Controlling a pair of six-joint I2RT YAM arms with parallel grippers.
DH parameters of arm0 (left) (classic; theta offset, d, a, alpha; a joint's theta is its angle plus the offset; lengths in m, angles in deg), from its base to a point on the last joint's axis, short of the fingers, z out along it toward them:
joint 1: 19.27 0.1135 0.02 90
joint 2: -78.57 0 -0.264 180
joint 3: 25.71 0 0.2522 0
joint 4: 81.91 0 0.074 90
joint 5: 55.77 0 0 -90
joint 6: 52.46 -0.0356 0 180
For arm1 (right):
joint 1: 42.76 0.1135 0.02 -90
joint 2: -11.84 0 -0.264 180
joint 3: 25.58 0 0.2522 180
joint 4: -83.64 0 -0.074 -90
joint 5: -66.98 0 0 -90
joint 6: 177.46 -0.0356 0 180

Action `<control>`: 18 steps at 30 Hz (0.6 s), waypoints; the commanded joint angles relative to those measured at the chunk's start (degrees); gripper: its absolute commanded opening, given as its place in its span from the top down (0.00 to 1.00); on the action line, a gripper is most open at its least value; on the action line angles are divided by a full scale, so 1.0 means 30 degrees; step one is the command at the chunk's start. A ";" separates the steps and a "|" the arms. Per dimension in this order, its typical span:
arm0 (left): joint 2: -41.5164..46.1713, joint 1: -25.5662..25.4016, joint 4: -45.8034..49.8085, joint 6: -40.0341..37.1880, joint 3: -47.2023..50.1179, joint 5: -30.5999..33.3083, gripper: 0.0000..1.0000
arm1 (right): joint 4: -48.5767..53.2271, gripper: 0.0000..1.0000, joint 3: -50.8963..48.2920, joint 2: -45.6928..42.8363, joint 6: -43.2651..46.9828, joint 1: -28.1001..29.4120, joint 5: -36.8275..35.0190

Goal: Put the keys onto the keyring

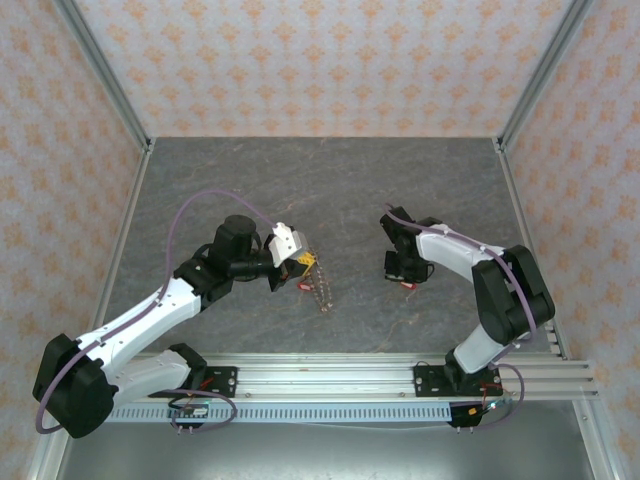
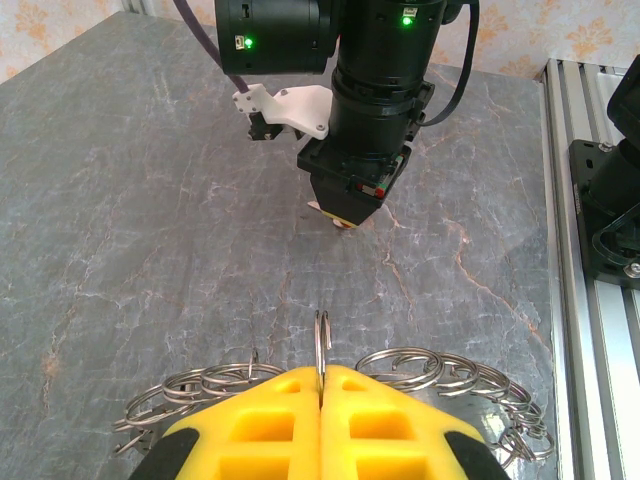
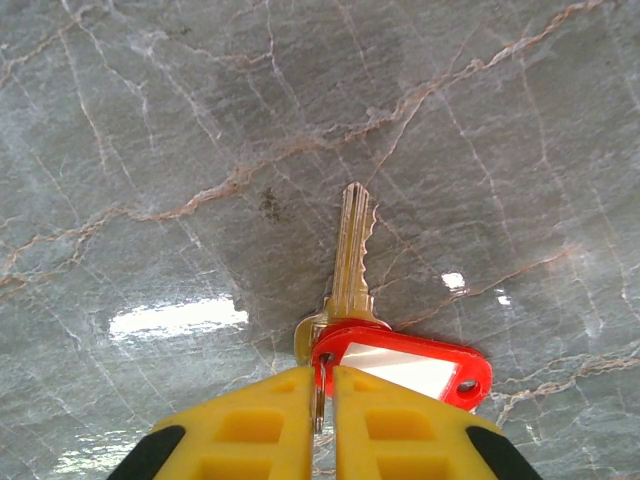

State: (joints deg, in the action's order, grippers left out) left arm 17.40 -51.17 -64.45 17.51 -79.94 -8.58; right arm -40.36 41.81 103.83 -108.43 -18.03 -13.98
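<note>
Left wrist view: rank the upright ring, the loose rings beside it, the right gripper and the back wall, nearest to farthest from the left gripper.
1. Upright ring: pinched in the left gripper.
2. Loose rings: hanging beside the fingers, either side.
3. Right gripper: straight ahead, mid-table.
4. Back wall: beyond the table's far edge.
</note>
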 commanded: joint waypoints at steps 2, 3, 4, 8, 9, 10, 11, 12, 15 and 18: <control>0.0116 -0.0206 0.0012 -0.0428 -0.0943 0.0010 1.00 | 0.0407 0.88 -0.0088 -0.0028 -0.0279 0.0115 -0.0020; 0.0147 -0.0206 0.0032 -0.0413 -0.0937 0.0030 1.00 | 0.0390 0.88 -0.0092 0.0021 -0.0279 0.0107 0.0016; 0.0147 -0.0228 0.0027 -0.0430 -0.0928 0.0031 1.00 | 0.0371 0.88 -0.0071 0.0078 -0.0300 0.0111 0.0007; 0.0233 -0.0206 0.0100 -0.0418 -0.0932 0.0081 1.00 | 0.0341 0.88 -0.0034 0.0188 -0.0310 0.0125 0.0154; 0.0263 -0.0217 0.0108 -0.0414 -0.0939 0.0124 1.00 | 0.0298 0.88 -0.0062 0.0161 -0.0356 0.0103 0.0181; 0.0262 -0.0207 0.0071 -0.0427 -0.0954 0.0115 1.00 | 0.0286 0.88 -0.0063 0.0142 -0.0337 0.0106 0.0190; 0.0233 -0.0207 0.0055 -0.0427 -0.0948 0.0119 1.00 | 0.0308 0.88 -0.0035 0.0116 -0.0342 0.0109 0.0153; 0.0233 -0.0210 0.0083 -0.0431 -0.0927 0.0094 1.00 | 0.0299 0.88 -0.0048 0.0056 -0.0365 0.0103 0.0125; 0.0218 -0.0214 0.0134 -0.0481 -0.0938 0.0086 1.00 | 0.0246 0.88 -0.0069 0.0092 -0.0445 0.0108 0.0204; 0.0203 -0.0206 0.0164 -0.0492 -0.0927 0.0045 1.00 | 0.0323 0.88 -0.0064 0.0210 -0.0436 0.0127 0.0108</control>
State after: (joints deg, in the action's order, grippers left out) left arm 17.40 -51.17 -64.42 17.48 -79.94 -8.58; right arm -40.41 41.81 103.89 -108.87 -18.03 -12.98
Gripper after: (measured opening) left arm 0.043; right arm 0.121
